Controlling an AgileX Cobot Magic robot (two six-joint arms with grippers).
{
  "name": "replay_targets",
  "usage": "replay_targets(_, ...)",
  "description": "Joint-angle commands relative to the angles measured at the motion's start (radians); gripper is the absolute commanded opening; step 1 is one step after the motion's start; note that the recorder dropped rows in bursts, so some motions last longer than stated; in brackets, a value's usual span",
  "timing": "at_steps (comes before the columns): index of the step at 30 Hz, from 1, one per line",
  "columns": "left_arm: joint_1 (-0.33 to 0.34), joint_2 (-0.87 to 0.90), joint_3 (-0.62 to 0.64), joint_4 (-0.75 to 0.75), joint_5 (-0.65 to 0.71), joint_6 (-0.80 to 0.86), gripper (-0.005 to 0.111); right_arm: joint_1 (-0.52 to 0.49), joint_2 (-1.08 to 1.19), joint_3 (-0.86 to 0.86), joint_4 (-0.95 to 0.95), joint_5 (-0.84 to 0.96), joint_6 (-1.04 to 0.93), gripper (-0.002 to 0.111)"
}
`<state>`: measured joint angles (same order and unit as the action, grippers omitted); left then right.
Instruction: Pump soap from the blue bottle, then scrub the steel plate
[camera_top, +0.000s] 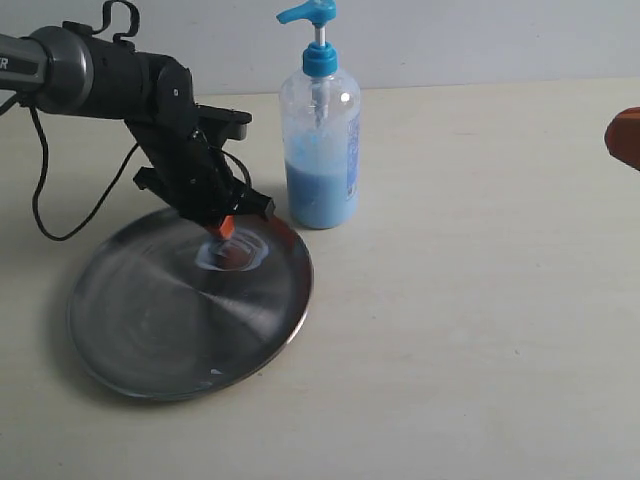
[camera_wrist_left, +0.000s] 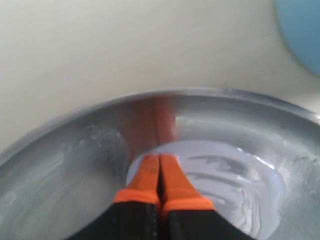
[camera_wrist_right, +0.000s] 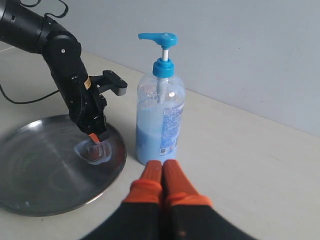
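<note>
Soap (camera_top: 236, 256) lies smeared on your steel plate (camera_top: 150, 330), lower left of frame. L gripper (camera_top: 226, 228) is pinched closed, tips in it. R gripper (camera_wrist_right: 161, 167) closed too, empty. Blue bottle (camera_top: 320, 150) stands top center.

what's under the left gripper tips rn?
A pale blue soap smear on the steel plate. The left gripper is shut, with its orange tips down in the smear. The spot directly beneath them is covered.
</note>
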<state>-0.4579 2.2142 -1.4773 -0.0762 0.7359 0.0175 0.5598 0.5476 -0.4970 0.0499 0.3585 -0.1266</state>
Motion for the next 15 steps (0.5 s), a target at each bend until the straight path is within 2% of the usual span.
replay_targets(1,0.000,0.034,0.020,0.037,0.123,-0.017,0.000,-0.002,-0.004,0.003,-0.001,-0.003,-0.004,0.000)
replay_targets(9,0.000,0.034,0.020,0.024,0.212,-0.002,0.000,-0.002,-0.004,0.003,0.001,-0.003,-0.004,0.000)
replay_targets(15,0.000,0.034,0.020,-0.078,0.208,0.059,0.000,-0.002,-0.004,0.003,0.003,-0.003,-0.004,0.000)
